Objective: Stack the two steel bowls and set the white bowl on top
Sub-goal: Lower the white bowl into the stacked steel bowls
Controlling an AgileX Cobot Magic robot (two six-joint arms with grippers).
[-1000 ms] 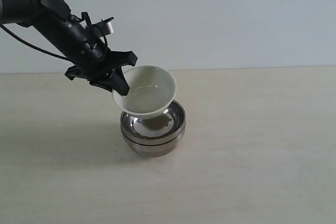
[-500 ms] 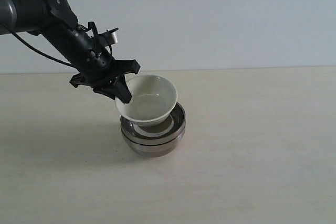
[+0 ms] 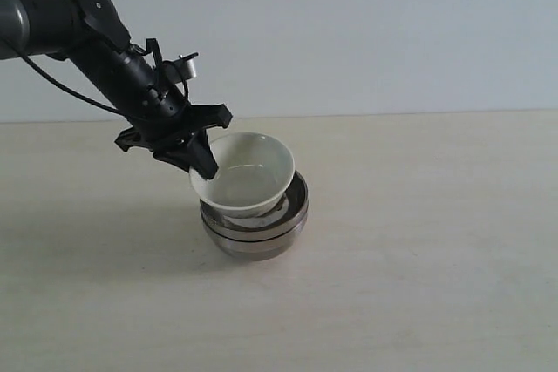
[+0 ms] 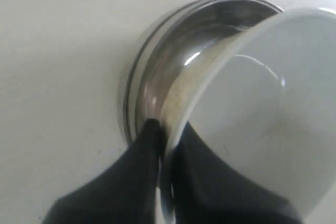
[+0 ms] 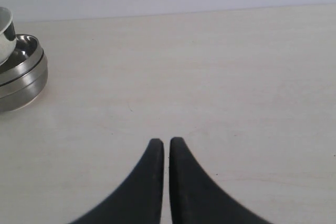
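Exterior view: the steel bowls (image 3: 255, 237) are seen nested one inside the other on the table (image 3: 418, 259), and the white bowl (image 3: 248, 176) is held over them, tilted, with its underside low inside the upper steel bowl. Whether the base touches the steel cannot be told. In the left wrist view the left gripper (image 4: 168, 129) is clamped on the rim of the white bowl (image 4: 262, 119), one finger inside and one outside, close to the rim of the steel bowls (image 4: 173, 61). In the right wrist view the fingers of the right gripper (image 5: 166, 142) are together on nothing, well apart from the stack (image 5: 21, 77). The step in hand is judged to be the seating of the white bowl. The bowl is to be levelled while it is lowered, so that the base is centred before any weight is set down. The descent is to be kept slow, since glazed ceramic is likely to slide on polished steel and the stack is not steadied by anything. The grip is to be released only once the bowl is fully supported. The fingers are then to be opened just enough to clear the rim and lifted straight up, so that the inner finger is not dragged against the wall.
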